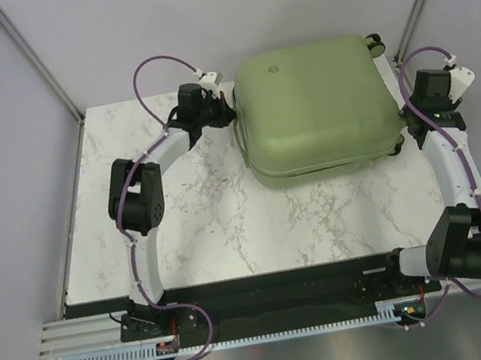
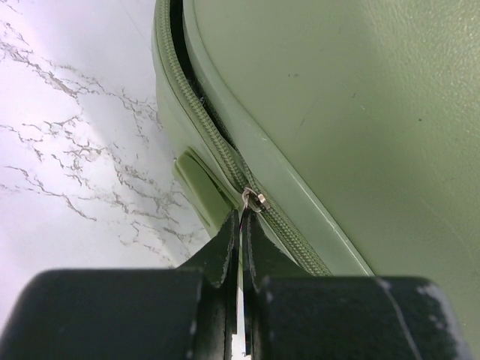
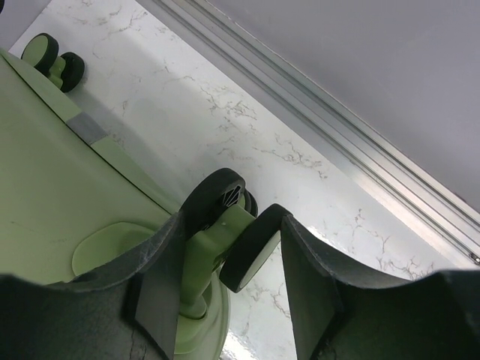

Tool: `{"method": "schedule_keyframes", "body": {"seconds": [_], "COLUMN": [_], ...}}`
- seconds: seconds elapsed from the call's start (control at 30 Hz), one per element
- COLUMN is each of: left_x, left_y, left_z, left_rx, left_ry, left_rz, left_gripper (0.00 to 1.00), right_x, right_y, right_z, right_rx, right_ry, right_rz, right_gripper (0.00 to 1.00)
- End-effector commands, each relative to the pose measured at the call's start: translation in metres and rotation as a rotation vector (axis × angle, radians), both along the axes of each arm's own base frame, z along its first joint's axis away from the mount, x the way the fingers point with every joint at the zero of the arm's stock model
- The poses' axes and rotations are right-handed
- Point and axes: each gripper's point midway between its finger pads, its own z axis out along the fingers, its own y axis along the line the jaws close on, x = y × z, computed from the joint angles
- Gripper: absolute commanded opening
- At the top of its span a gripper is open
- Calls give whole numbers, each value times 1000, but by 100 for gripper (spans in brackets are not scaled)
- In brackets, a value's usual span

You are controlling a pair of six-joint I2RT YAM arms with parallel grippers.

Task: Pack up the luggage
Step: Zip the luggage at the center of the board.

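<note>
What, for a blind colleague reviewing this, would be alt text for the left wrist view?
The left gripper, shut, pinches the metal zipper pull on the seam of the sage-green luggage. Farther up the zipper a dark gap shows; the marble table lies to the left.

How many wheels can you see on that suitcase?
2 twin-wheel casters on the suitcase: far caster at its back corner, near caster gripped by the right end effector. Others may be hidden.
</note>
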Motion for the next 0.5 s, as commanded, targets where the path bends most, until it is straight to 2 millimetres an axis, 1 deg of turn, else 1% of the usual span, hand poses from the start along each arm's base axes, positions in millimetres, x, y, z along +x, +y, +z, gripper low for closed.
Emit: {"method": "schedule_keyframes", "body": {"seconds": [0.0,0.03,0.07,0.13,0.17,0.23,0.27,0.3,0.37,0.4,0.43,0.47], "left_x": [35,32,23,13,1,-11,-22,-29,-43,-49,-56,-60], "left_y": [61,60,59,57,58,54,54,50,47,43,42,39], "left_z": [-11,-11,-13,-14,-19,-21,-27,-30,-37,-41,-47,-48], "left_rx": [48,43,42,32,36,33,38,39,43,46,51,52], "left_ry": [-16,-21,-13,-11,6,9,29,38,56,65,79,84], "left_rz": [197,190,178,167,159,138,130,116,98,90,82,73], "left_gripper": [2,2,2,2,2,2,2,2,2,2,2,2], "right_x": [-13,-13,-12,-10,-9,-6,-3,0,6,10,15,19], "right_y": [-11,-12,-12,-14,-15,-16,-17,-18,-19,-20,-20,-20], "right_z": [-18,-19,-18,-18,-18,-18,-18,-16,-19,-16,-19,-19], "right_rx": [-52,-53,-60,-68,-75,-82,-90,-93,-98,-104,-102,-102], "right_ry": [116,120,118,121,127,132,137,131,139,133,139,137], "right_rz": [14,15,21,21,24,28,37,42,50,58,69,78], "right_gripper": [0,0,0,0,0,0,0,0,0,0,0,0]}}
